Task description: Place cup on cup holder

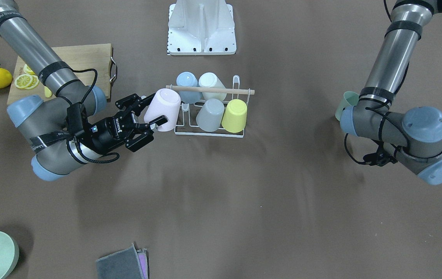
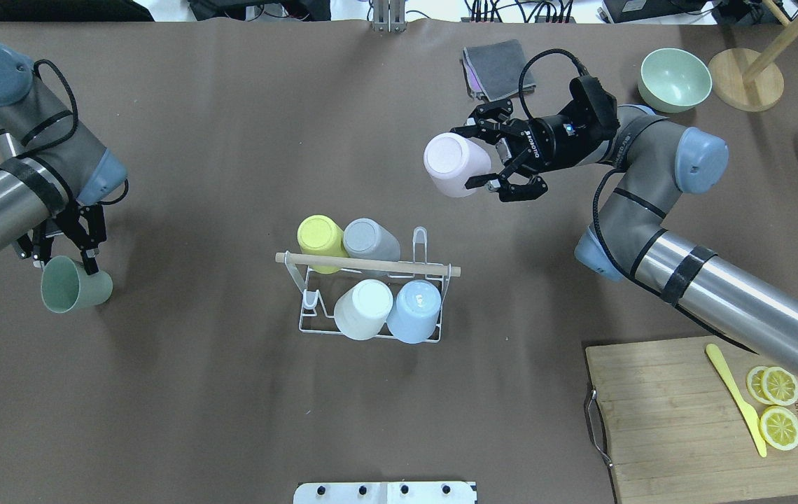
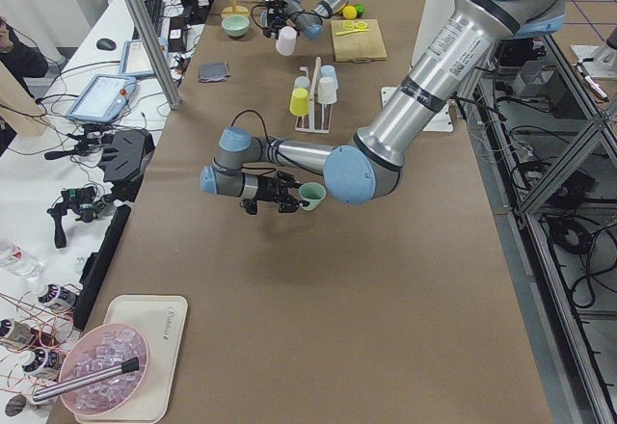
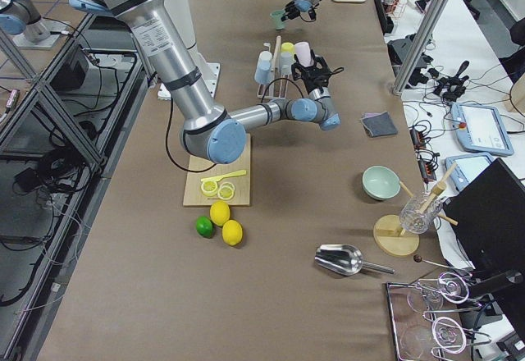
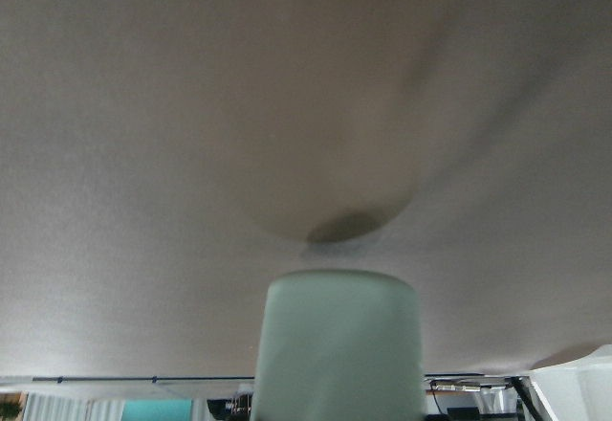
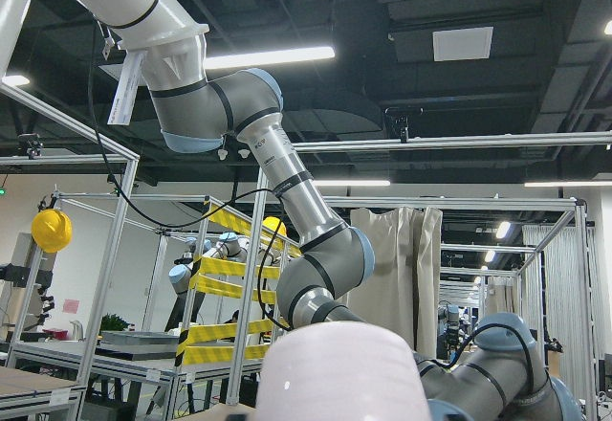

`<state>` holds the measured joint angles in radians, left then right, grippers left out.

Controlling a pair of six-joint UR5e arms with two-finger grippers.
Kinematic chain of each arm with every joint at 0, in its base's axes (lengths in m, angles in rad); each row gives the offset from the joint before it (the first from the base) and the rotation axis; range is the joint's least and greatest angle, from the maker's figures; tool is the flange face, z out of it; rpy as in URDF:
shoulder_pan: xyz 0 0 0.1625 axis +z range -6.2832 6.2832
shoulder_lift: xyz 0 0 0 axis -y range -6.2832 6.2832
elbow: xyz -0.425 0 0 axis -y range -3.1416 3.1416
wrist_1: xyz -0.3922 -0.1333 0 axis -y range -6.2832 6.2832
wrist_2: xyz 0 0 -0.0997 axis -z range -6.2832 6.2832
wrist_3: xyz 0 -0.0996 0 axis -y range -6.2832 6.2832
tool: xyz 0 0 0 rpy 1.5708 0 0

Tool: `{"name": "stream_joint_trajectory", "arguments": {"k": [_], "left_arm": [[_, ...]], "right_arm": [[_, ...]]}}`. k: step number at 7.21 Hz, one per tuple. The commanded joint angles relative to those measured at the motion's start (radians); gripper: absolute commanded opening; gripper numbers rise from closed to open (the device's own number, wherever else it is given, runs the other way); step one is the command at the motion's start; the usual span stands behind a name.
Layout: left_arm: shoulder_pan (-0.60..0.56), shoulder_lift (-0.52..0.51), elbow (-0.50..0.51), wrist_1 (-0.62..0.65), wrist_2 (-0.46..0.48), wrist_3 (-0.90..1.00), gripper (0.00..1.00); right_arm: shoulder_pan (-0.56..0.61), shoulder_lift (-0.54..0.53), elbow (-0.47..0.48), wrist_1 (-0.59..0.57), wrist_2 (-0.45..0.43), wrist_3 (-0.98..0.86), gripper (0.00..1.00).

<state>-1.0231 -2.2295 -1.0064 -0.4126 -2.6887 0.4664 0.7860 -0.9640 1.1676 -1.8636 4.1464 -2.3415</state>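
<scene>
My right end effector (image 2: 481, 158) pinches the pink cup (image 2: 451, 164), which is upside down and slightly tilted above the table (image 2: 231, 140), near the holder (image 2: 371, 265) but not on it. Four cups (image 2: 364, 308) sit upside down on its prongs. My left end effector (image 2: 66, 260) grips a green cup (image 2: 73, 290), well apart from the holder.

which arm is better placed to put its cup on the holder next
Right. The right gripper holds the pink cup close to the cup holder; the left gripper holds the green cup much farther off.
</scene>
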Motion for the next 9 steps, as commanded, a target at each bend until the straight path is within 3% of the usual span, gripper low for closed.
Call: {"name": "stream_joint_trajectory", "arguments": {"k": [1, 4, 6, 8, 9], "left_arm": [[-0.075, 0.005, -0.009, -0.276, -0.069, -0.192, 0.0], [-0.152, 0.04, -0.009, -0.776, -0.066, -0.562, 0.0], [-0.21, 0.041, -0.082, -0.903, -0.066, -0.684, 0.0], [-0.239, 0.039, -0.188, -0.93, -0.063, -0.727, 0.0], [-0.255, 0.041, -0.196, -1.019, -0.063, -0.73, 0.0]], "right_arm": [[-0.037, 0.031, -0.026, 0.0, 0.003, -0.041, 0.24], [-0.086, 0.028, -0.016, 0.001, 0.014, -0.067, 0.24], [-0.106, 0.019, -0.008, 0.001, 0.014, -0.081, 0.24], [-0.117, -0.019, 0.027, 0.003, 0.011, -0.088, 0.24], [-0.123, -0.031, 0.029, 0.009, 0.011, -0.091, 0.24]]}}
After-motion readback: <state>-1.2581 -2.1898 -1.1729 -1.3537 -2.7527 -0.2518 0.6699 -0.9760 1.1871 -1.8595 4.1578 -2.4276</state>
